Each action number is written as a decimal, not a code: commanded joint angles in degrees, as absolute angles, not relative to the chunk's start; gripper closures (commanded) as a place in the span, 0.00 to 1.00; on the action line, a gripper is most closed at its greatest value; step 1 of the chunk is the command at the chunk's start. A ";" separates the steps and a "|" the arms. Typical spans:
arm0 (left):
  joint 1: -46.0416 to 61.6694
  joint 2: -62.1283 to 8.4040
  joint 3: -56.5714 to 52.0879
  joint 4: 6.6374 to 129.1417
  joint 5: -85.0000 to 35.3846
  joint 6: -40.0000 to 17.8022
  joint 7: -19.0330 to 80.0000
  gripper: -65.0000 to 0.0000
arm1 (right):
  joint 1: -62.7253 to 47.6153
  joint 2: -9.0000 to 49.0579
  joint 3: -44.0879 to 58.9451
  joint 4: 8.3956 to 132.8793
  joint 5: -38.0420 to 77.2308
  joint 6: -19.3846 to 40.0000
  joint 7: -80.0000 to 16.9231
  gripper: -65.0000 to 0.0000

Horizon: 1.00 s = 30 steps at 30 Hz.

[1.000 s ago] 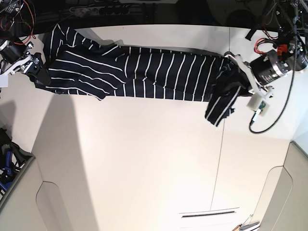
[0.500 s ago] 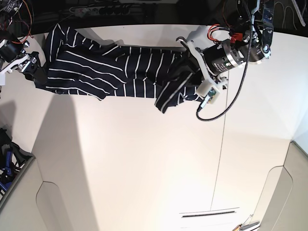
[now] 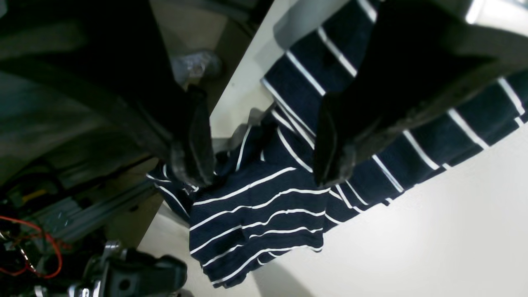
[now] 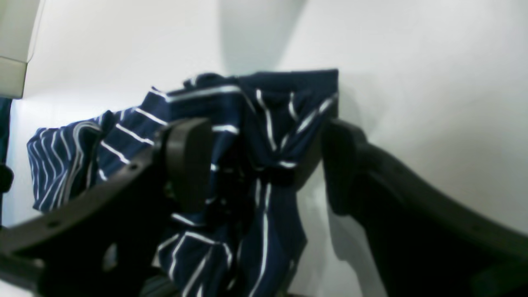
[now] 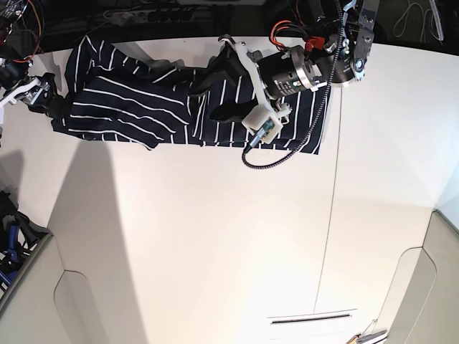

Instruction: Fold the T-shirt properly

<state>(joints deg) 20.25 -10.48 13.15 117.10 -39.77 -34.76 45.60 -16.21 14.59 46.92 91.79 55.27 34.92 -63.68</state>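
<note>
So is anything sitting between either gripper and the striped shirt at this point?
Nothing visible. The left gripper hangs open directly over the T-shirt, with only striped fabric and some white table showing between its fingers in the left wrist view. The right gripper is open at the shirt's other end, with bunched cloth in its gap. Only bare table lies around the shirt.

White table (image 5: 215, 236) w/ striped T-shirt (image 5: 129, 107) on it.

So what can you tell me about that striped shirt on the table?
The shirt is dark navy, nearly black, soft fabric with thin white stripes. It lies along the far edge of the white table, rumpled, its right part folded over toward the middle. The left gripper hangs open just above the folded part. The right gripper stands open around a bunched end at the other side, fabric between its fingers.
</note>
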 commanded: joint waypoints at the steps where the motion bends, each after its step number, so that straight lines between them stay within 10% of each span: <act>1: 19.86 -10.48 13.06 118.10 -40.84 -35.16 44.51 0.38 | -16.10 15.53 46.65 91.85 56.36 35.16 -62.83 0.37; 30: 19.86 -10.48 13.06 118.10 -38.28 -35.16 47.44 0.38 | -15.90 15.38 35.79 83.09 56.34 35.38 -60.42 0.48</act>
